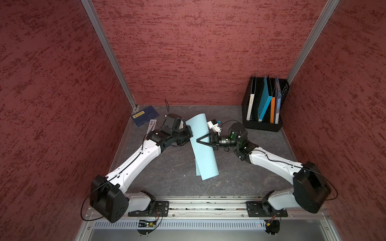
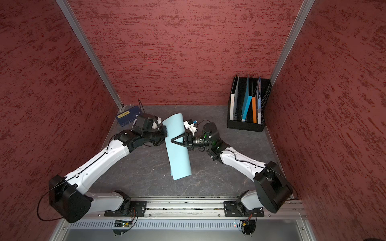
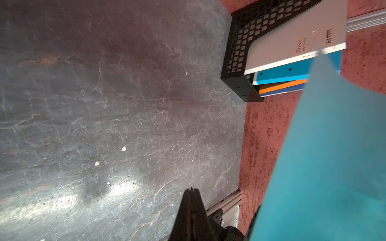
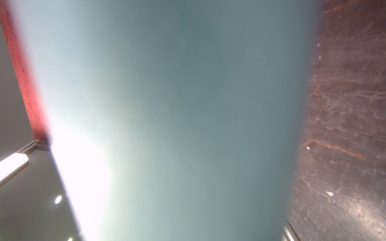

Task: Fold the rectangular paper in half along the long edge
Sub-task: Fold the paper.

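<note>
The rectangular paper (image 1: 205,162) (image 2: 180,164), a pale blue sheet, is up in the air above mid-table, bent over lengthwise. Its far end arches up in a loose curl, and its near end shows two layers slightly offset. My right gripper (image 1: 198,140) (image 2: 172,140) reaches in from the right, with one black triangular finger lying flat over the top layer; the other finger is hidden. The paper (image 4: 188,104) fills the right wrist view and hides the jaws there. My left gripper (image 3: 191,191) is shut with nothing between its fingers, and the paper (image 3: 334,156) rises beside it. In both top views the sheet's left edge hides its fingertips.
A black mesh file holder (image 1: 263,123) (image 3: 240,52) with upright books and folders stands at the back right. A navy booklet with a yellow label (image 1: 144,117) lies in the back left corner. Red walls close in three sides. A metal rail (image 1: 208,205) runs along the front.
</note>
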